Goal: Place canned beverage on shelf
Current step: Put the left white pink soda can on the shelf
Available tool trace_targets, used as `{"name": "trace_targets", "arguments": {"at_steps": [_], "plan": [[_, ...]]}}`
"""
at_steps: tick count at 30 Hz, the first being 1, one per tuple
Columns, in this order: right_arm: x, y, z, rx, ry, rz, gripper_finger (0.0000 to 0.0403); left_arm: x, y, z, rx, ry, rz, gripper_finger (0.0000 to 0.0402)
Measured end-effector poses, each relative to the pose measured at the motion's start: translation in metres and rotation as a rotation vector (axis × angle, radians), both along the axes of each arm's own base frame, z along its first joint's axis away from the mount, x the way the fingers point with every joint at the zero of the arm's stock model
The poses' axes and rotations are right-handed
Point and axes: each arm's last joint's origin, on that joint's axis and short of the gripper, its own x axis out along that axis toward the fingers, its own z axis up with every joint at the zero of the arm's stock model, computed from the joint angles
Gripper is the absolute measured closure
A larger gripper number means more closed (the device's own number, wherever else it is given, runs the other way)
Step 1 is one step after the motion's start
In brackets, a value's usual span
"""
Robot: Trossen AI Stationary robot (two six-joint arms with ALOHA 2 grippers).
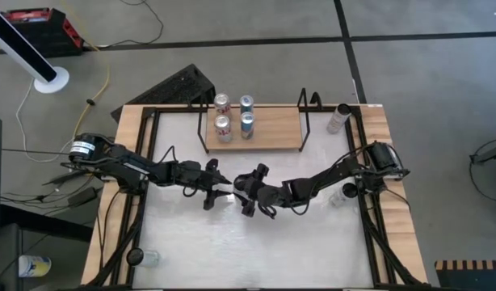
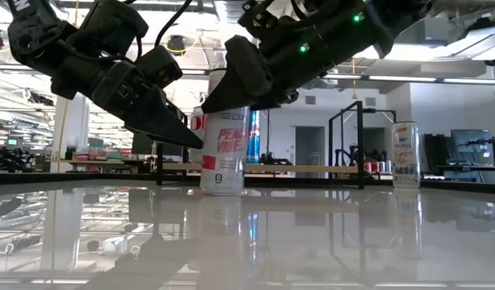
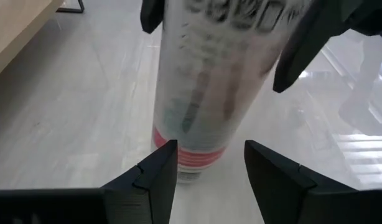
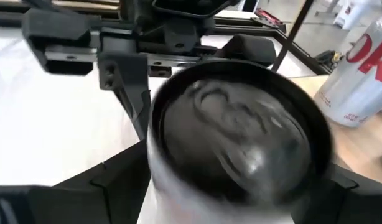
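I see a glossy white counter (image 2: 328, 242) mirroring everything above it. The can (image 2: 225, 153) looks like smooth printed metal, the shelf (image 1: 272, 129) is matt light wood with thin black metal rails, and both pincers look matt black plastic.

I see even overhead light; the glossy white surface (image 2: 312, 242) mirrors ceiling lamps and glares in my low view. Both wrist views smear the can (image 4: 237, 143) with blur, and its top sits too close for focus
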Motion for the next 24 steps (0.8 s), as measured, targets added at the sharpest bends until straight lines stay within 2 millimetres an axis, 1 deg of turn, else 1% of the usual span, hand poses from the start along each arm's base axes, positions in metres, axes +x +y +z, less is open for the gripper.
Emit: {"name": "trace_targets", "arguments": {"at_steps": [5, 9, 15, 20, 24], "plan": [[0.0, 0.0, 0.0, -0.049, 0.02, 0.021, 0.0065, 0.003, 0.0, 0.003, 0.006, -0.004, -0.001, 0.0233], [-0.001, 0.0, 0.006, -0.047, 0.008, 0.02, 0.0065, 0.007, 0.0, 0.006, 0.022, -0.004, -0.006, 0.0233], [-0.001, -0.001, 0.005, -0.055, 0.011, 0.011, 0.0065, 0.014, 0.0, 0.013, 0.038, -0.01, -0.016, 0.0233], [-0.002, -0.001, 0.004, -0.059, 0.023, 0.008, 0.0065, 0.018, 0.0, 0.017, 0.057, 0.02, -0.029, 0.0233], [-0.007, 0.0, 0.012, -0.056, 0.036, 0.005, 0.0065, 0.02, 0.0, 0.018, 0.063, 0.036, -0.028, 0.0233]]}}
